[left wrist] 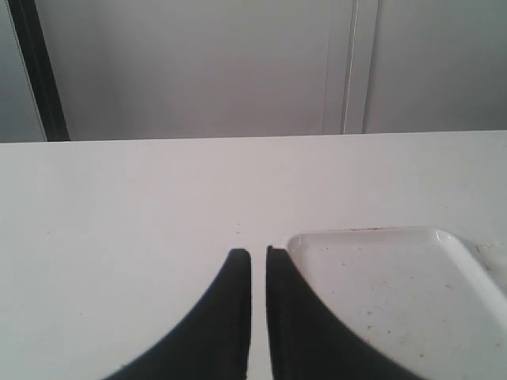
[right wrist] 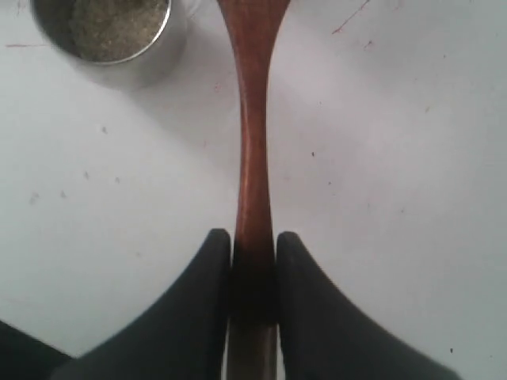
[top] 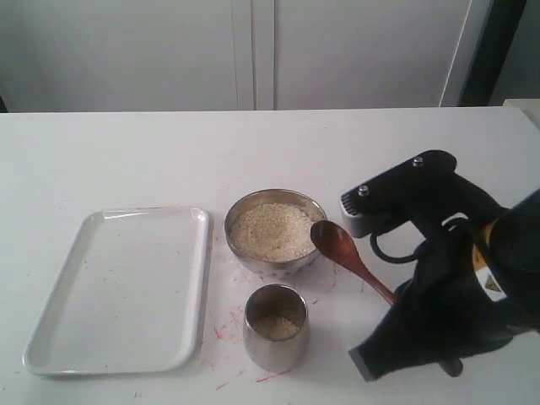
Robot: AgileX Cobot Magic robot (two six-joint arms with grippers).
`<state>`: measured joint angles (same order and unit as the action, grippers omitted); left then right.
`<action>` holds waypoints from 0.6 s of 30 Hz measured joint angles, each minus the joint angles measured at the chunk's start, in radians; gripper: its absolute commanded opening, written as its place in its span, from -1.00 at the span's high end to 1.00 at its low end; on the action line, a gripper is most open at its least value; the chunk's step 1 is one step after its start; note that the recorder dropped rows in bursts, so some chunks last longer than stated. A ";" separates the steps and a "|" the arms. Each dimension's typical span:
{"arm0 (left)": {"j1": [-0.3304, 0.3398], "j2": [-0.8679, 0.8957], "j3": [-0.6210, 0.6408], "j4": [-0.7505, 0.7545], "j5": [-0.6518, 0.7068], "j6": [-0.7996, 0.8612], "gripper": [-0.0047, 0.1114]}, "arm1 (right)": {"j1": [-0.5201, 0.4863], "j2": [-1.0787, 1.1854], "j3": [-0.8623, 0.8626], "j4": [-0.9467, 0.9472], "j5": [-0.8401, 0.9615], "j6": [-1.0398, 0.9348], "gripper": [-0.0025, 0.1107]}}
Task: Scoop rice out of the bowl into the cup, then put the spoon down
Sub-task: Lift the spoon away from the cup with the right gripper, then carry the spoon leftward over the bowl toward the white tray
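Observation:
The steel bowl [top: 272, 267] sits mid-table, filled with pale rice [top: 272, 229]. In front of it stands the steel cup [top: 274, 354], with a little rice [top: 277, 326] in its bottom. My right gripper [right wrist: 253, 237] is shut on the handle of the wooden spoon [top: 337, 245]. The spoon's head is by the bowl's right rim, and I see no grains on it. In the right wrist view the cup [right wrist: 176, 38] lies to one side of the spoon [right wrist: 252, 142]. My left gripper [left wrist: 258, 253] is slightly open and empty, over bare table beside the tray's corner.
A white rectangular tray [top: 126, 337] lies left of the bowl and cup, and its corner [left wrist: 380, 293] shows in the left wrist view. Faint red marks streak the white table around the cup. A pale wall runs behind the table.

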<state>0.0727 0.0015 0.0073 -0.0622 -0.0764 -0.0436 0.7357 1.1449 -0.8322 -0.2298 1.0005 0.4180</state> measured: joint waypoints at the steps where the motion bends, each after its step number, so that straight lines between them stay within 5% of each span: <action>1: 0.000 0.000 0.000 0.000 0.000 0.000 0.67 | -0.011 0.018 -0.011 -0.002 -0.008 -0.003 0.96; 18: 0.000 0.000 0.000 0.000 0.000 0.000 0.67 | -0.033 0.370 -0.371 0.131 -0.190 0.027 0.96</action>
<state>0.0727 0.0015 0.0073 -0.0622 -0.0764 -0.0436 0.7032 1.5148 -1.2029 -0.0993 0.8102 0.4449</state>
